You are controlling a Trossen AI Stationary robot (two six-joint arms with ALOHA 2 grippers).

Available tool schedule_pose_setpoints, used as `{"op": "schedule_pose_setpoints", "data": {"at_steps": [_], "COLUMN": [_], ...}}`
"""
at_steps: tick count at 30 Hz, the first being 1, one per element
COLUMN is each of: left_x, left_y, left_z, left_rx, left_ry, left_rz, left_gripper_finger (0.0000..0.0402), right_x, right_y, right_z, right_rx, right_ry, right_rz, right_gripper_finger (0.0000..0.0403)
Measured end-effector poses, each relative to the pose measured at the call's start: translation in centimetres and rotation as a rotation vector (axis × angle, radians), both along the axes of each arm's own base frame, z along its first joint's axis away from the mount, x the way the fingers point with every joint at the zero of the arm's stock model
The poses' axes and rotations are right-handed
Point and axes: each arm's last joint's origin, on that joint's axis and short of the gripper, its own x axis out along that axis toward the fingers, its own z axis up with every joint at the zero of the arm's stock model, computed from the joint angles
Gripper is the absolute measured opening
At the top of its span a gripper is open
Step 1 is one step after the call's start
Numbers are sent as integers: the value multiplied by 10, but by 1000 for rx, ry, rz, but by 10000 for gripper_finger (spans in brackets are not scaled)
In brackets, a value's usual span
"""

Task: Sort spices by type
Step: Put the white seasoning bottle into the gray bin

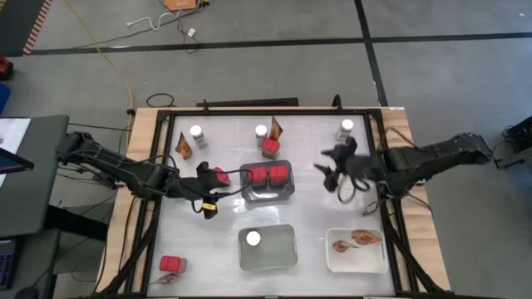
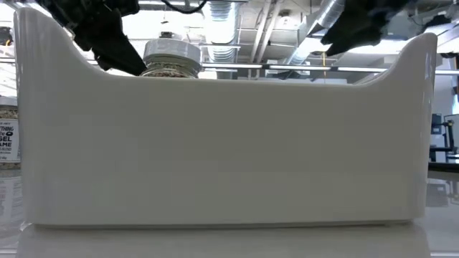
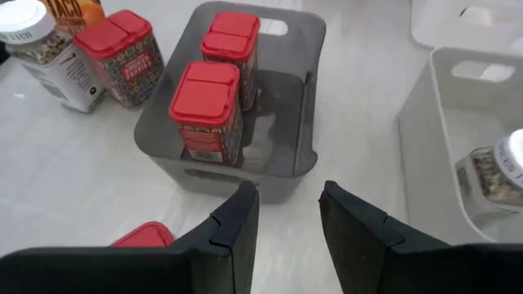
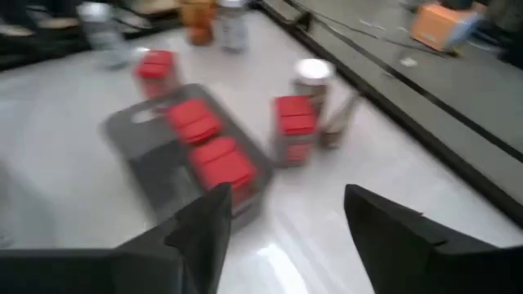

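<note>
Table (image 1: 216,249): we see a pale top inside a dark frame, carrying three trays, both arms and the scattered spices.
Left arm: we see it reach in from the left edge, its claw (image 1: 209,199) raised well over the table just left of the grey tray; the fingers (image 3: 237,233) stand a narrow gap apart with nothing between them.
Right arm: we see it come in from the right edge, its claw (image 1: 337,173) raised over the right half of the table, well right of the grey tray; the fingers (image 4: 200,233) stand wide apart and empty.
Grey tray (image 1: 287,193): near the table's middle; we count two red boxes (image 1: 268,174) upright inside it.
White tray, front middle (image 1: 287,249): we see one clear jar with a white lid (image 1: 253,238) in it.
White tray, front right (image 1: 332,259): we see two flat orange-brown packets (image 1: 364,238) lying in it.
Loose red boxes: one (image 1: 270,149) just behind the grey tray, one (image 1: 219,175) beside the left claw, one (image 1: 172,264) at the front left.
Loose jars: we see three along the back, at left (image 1: 197,133), middle (image 1: 261,132) and right (image 1: 347,127).
Loose packets: one (image 1: 184,146) beside the back left jar, one (image 1: 276,128) beside the middle jar.
</note>
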Motion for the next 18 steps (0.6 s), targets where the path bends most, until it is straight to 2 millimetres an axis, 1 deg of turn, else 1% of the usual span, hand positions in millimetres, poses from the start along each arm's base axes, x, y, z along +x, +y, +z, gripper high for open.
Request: {"op": "schedule_pose_setpoints", "data": {"at_steps": [5, 8, 10, 13, 16, 18], "left_x": [-13, -18, -19, -20, -21, -21], "left_y": [4, 5, 6, 6, 6, 5], "left_z": [1, 1, -1, -7, -10, -10], "left_rx": [-27, -41, -49, -63, -86, -92], "left_ry": [-46, -66, -65, -47, -35, -34], "left_rz": [-14, -11, -6, 4, -10, -16], "left_gripper_finger": [126, 126, 126, 126, 126, 126], "right_x": [11, 15, 15, 13, 9, 7], "right_y": [-50, -87, -111, -140, -157, -165], "right_z": [18, 24, 23, 19, 12, 6], "right_rx": [28, 40, 64, 94, 127, 130], "right_ry": [169, 320, 447, 622, 740, 804], "right_rz": [-133, -213, -234, -237, -245, -217], "right_gripper_finger": [285, 286, 286, 286, 286, 286]}}
